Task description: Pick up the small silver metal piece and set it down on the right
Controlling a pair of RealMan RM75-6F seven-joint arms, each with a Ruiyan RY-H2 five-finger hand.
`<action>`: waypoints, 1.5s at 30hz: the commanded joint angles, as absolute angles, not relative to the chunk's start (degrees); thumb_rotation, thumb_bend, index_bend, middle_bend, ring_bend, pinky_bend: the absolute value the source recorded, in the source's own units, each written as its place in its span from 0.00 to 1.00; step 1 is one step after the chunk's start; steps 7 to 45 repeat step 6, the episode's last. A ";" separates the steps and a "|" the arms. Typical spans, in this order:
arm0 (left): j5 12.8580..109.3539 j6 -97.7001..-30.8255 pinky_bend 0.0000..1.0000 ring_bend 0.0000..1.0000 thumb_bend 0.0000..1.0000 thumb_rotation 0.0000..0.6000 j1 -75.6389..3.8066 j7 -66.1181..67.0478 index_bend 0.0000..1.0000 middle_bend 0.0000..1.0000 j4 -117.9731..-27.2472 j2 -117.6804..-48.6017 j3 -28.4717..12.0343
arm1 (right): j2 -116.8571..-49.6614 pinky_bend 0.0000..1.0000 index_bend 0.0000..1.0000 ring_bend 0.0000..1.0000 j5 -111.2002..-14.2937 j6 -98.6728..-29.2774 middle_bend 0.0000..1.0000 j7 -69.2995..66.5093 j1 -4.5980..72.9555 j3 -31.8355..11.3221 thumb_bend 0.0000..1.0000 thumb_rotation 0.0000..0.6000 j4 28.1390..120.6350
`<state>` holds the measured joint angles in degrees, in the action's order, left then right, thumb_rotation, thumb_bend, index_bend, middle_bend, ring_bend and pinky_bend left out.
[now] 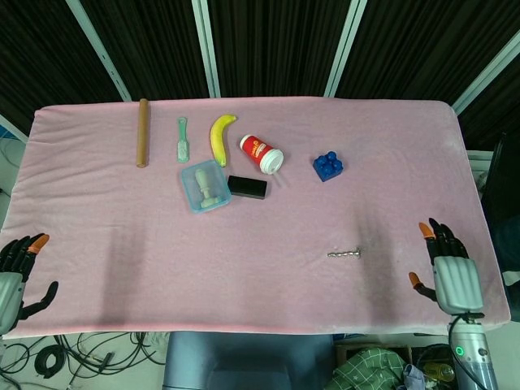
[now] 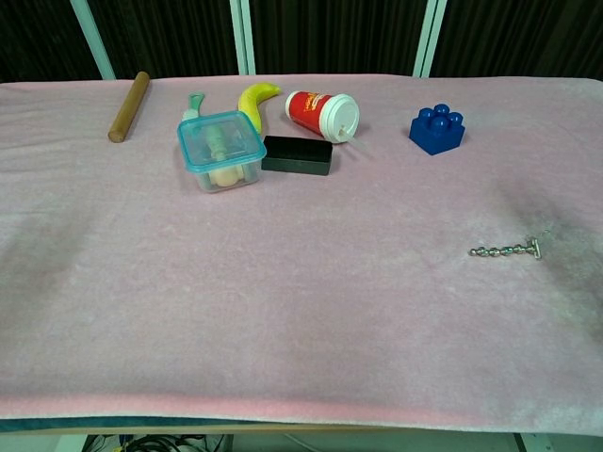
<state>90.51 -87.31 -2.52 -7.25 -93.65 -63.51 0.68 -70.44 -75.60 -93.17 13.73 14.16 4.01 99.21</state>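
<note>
Your right hand (image 1: 449, 272) has fingers (image 1: 433, 231) spread, holding nothing, at the table's (image 1: 406, 146) near right edge. Small silver metal piece (image 1: 344, 253) lies flat, well apart to the fingers' left: judged already set down. Left hand (image 1: 15, 276) also spread and empty, parked at the near left corner.

right hand (image 1: 452, 279): grey ribbed back, black fingers (image 1: 439, 235) — orange tips; green light on wrist
left hand (image 1: 15, 276): grey body, black fingers — one orange tip
</note>
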 commanded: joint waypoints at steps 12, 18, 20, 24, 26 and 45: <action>91.80 -87.60 0.01 0.00 0.39 1.00 -2.50 -8.37 0.07 0.06 -93.51 -63.13 1.24 | -75.50 0.17 0.00 0.00 -80.40 -95.77 0.00 11.23 9.19 5.85 0.18 1.00 88.65; 91.80 -87.60 0.01 0.00 0.39 1.00 -2.50 -8.37 0.07 0.06 -93.51 -63.13 1.24 | -75.50 0.17 0.00 0.00 -80.40 -95.77 0.00 11.23 9.19 5.85 0.18 1.00 88.65; 91.80 -87.60 0.01 0.00 0.39 1.00 -2.50 -8.37 0.07 0.06 -93.51 -63.13 1.24 | -75.50 0.17 0.00 0.00 -80.40 -95.77 0.00 11.23 9.19 5.85 0.18 1.00 88.65; 91.80 -87.60 0.01 0.00 0.39 1.00 -2.50 -8.37 0.07 0.06 -93.51 -63.13 1.24 | -75.50 0.17 0.00 0.00 -80.40 -95.77 0.00 11.23 9.19 5.85 0.18 1.00 88.65; 91.80 -87.60 0.01 0.00 0.39 1.00 -2.50 -8.37 0.07 0.06 -93.51 -63.13 1.24 | -75.50 0.17 0.00 0.00 -80.40 -95.77 0.00 11.23 9.19 5.85 0.18 1.00 88.65; 91.80 -87.60 0.01 0.00 0.39 1.00 -2.50 -8.37 0.07 0.06 -93.51 -63.13 1.24 | -75.50 0.17 0.00 0.00 -80.40 -95.77 0.00 11.23 9.19 5.85 0.18 1.00 88.65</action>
